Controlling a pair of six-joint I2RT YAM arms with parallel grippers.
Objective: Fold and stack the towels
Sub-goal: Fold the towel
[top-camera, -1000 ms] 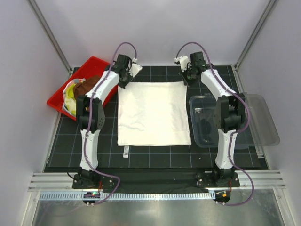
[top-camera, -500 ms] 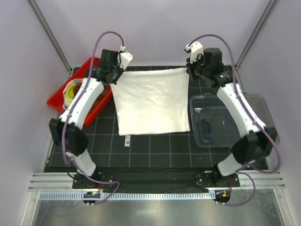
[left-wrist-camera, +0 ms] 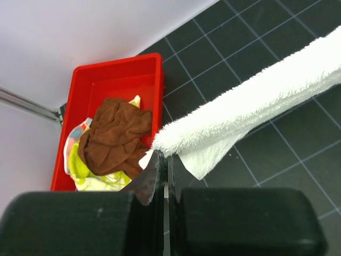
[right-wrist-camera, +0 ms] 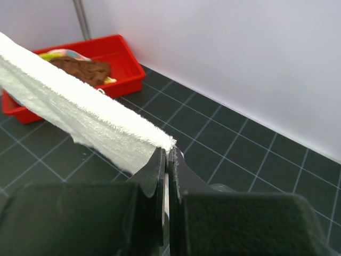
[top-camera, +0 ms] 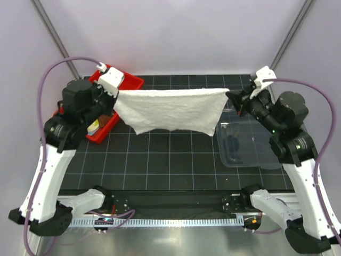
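aloft, white towel (top-camera: pixel 169 109) — taut, rumpled

White towel (top-camera: pixel 170 109): looped terry cloth, matt. Red tray (left-wrist-camera: pixel 120 85), upper left: smooth, glossy plastic. Brown towel (left-wrist-camera: pixel 114 133): soft matt cloth.

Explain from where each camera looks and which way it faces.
Top external: above and behind the bases, facing down at the table; left pincer and right pincer stretch the white towel.
Left wrist: on the left arm, past the left pincer to the red tray.
Right wrist: past the right pincer, toward the back wall.
Wrist views share towel and tray.
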